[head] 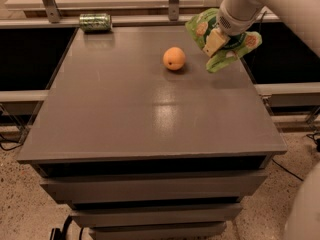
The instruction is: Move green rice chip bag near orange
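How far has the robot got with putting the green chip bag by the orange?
Done: the gripper is shut on the green rice chip bag, so it is grabbed. In hand: the bag is held at the far right part of the table, just right of the orange. Left: set it down beside the orange and let go.

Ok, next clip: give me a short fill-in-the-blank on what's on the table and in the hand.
1. The hand, over the table's far edge, is shut on the ____.
2. The orange, beside the bag, rests on the ____.
3. The can lies on its ____.
Missing words: bag; table; side.
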{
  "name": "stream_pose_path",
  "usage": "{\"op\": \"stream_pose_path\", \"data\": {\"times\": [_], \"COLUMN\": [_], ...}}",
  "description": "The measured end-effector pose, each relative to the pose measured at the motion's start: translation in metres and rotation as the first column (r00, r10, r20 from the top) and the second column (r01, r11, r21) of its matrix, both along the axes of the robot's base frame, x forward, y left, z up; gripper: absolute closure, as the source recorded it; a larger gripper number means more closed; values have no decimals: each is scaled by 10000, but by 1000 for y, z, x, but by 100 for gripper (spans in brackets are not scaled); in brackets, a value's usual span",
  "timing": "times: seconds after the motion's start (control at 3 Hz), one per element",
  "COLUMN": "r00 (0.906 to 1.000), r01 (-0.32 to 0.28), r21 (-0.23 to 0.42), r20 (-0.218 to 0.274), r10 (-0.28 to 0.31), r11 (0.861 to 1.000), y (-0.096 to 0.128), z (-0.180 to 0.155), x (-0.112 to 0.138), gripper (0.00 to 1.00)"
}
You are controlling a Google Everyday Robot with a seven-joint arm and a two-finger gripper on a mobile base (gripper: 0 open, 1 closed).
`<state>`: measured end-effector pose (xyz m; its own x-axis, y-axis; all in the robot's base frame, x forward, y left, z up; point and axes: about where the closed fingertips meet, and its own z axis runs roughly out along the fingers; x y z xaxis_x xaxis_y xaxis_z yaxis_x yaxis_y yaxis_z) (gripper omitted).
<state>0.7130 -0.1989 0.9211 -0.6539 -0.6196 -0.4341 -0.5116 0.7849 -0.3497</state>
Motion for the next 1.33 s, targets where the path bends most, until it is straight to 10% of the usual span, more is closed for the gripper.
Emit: {"op": "stream_pose_path", "data": {"times": [1.33], "r00": [9908], "r01": [615], "r21": [864], "r20": [-1253], "r10": [-504], "r11": [9944], "y": [11], "z": [-65], "x": [-11], "gripper": [13]}}
